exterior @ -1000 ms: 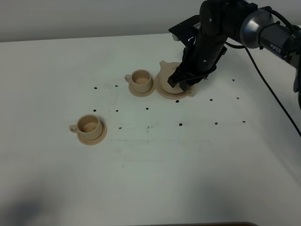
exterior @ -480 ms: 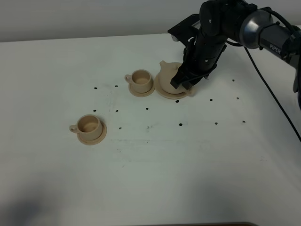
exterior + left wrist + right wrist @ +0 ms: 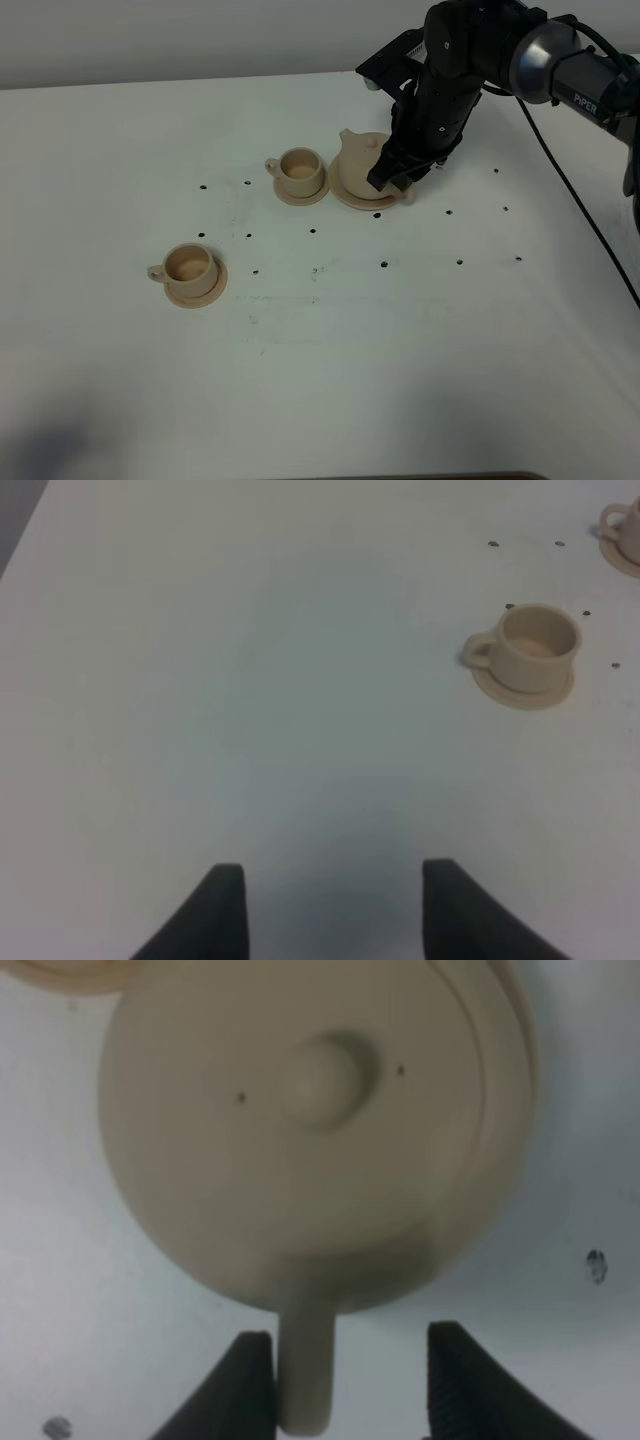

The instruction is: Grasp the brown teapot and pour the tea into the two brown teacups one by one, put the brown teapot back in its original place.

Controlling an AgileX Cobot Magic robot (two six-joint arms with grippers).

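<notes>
The brown teapot [image 3: 355,152] sits on its wide saucer [image 3: 348,196], the original place, at the back of the table. My right gripper [image 3: 390,180] hangs over the pot's right side. In the right wrist view the teapot [image 3: 310,1120] is seen from above. Its loop handle [image 3: 305,1360] lies between the fingers of my right gripper [image 3: 350,1385]; one finger [image 3: 250,1380] is against it, and a gap remains on the other side. One teacup [image 3: 300,172] stands just left of the teapot, the other teacup [image 3: 188,268] nearer and further left. My left gripper [image 3: 335,910] is open over bare table.
Small dark holes [image 3: 384,264] dot the white tabletop [image 3: 420,340]. In the left wrist view the nearer teacup [image 3: 535,650] stands well ahead of the fingers, with the rim of the other cup's saucer [image 3: 622,542] at the frame's edge.
My right gripper has shifted slightly to the right over the teapot, uncovering more of the lid. The teapot and cups have not moved.
</notes>
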